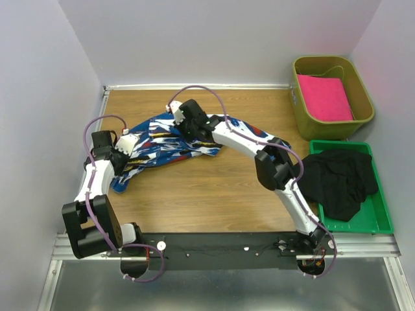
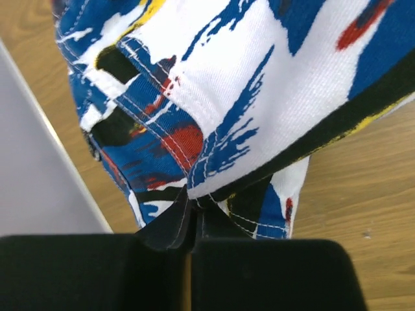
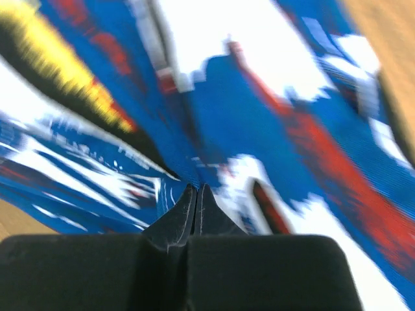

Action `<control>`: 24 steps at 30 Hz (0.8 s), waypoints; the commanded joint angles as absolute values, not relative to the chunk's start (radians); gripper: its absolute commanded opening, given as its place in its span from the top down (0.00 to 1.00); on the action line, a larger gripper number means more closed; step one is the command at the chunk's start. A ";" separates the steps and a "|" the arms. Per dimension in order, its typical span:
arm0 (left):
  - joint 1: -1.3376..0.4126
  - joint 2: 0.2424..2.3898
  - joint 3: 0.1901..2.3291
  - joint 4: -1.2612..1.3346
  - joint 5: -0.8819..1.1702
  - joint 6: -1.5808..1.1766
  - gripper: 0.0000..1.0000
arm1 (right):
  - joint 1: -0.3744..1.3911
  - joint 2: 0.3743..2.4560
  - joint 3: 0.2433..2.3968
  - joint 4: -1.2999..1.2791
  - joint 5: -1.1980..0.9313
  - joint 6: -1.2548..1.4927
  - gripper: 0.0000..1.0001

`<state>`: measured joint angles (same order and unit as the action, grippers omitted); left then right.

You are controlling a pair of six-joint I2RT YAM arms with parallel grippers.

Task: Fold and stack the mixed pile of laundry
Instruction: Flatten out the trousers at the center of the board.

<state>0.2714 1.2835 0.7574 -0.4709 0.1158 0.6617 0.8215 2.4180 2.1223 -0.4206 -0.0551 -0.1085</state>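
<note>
Overhead, the blue cloth [image 1: 162, 146] is lying on the wooden table [image 1: 207, 194] with its long axis running from the near left towards the right. One end is bunching at the left and the other is passing beneath the right arm.

At the left end the left gripper [image 2: 189, 217] is bearing down, its jaws standing closed on a stitched hem that is puckering between the tips. The left arm is reaching forward from its base with the elbow folded low at the near edge.

Further right, about mid-length on the cloth's far edge, the right gripper [image 3: 196, 194] is standing clenched tip to tip against the fabric. Whether a fold is being caught there cannot be told, as the wrist view is blurred. The right arm is stretching far and leftwards, its forearm crossing above the cloth's right portion.

Both grippers are therefore sitting on the left half of the cloth, the left one nearer its end. The free length is trailing away to the right, and a lift would probably leave that part dragging.

At the right the black garment [image 1: 340, 181] is lying crumpled in the green tray [image 1: 382, 220], well apart from both grippers. The pink cloth [image 1: 324, 97] is lying in the olive bin [image 1: 301, 120] beyond it.
</note>
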 commanded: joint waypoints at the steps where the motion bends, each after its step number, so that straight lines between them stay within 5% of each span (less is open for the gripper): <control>1: 0.298 1.279 0.850 -0.429 0.046 0.669 1.00 | 0.685 2.205 2.071 -0.413 0.008 -0.081 0.99; 13: 0.304 1.296 1.120 -0.475 0.104 0.739 1.00 | 0.346 1.839 1.882 -0.436 -0.104 -0.005 0.99; 24: 0.316 1.259 1.077 -0.597 0.216 0.894 0.77 | 0.206 1.658 1.870 -0.454 -0.106 0.049 0.99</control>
